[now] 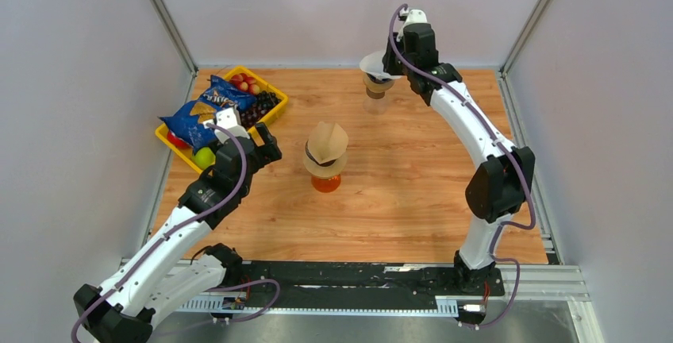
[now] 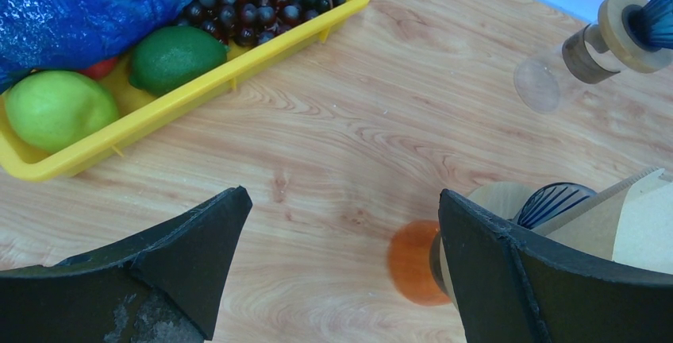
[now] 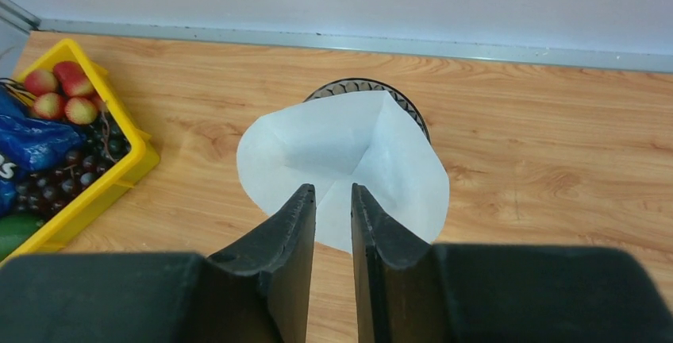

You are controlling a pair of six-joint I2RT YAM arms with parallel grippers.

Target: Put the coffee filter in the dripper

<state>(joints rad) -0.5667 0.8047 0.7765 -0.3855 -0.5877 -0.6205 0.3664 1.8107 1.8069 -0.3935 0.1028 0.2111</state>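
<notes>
A white paper coffee filter (image 3: 349, 144) lies opened out in the dark ribbed dripper (image 3: 349, 84), which stands on a glass carafe (image 1: 376, 102) at the far middle of the table. The filter (image 1: 371, 63) overhangs the dripper on the left. My right gripper (image 3: 333, 188) hovers over the filter's near edge, its jaws a narrow gap apart with nothing between them. A second dripper (image 2: 551, 200) holding a brown filter (image 1: 327, 141) stands on an orange glass (image 1: 325, 183) at the table's centre. My left gripper (image 2: 341, 200) is wide open just left of that glass, holding nothing.
A yellow tray (image 1: 274, 93) at the back left holds a blue snack bag (image 1: 208, 109), limes (image 2: 176, 57), grapes and small red fruit. Grey walls enclose the table on three sides. The right arm arches along the right side.
</notes>
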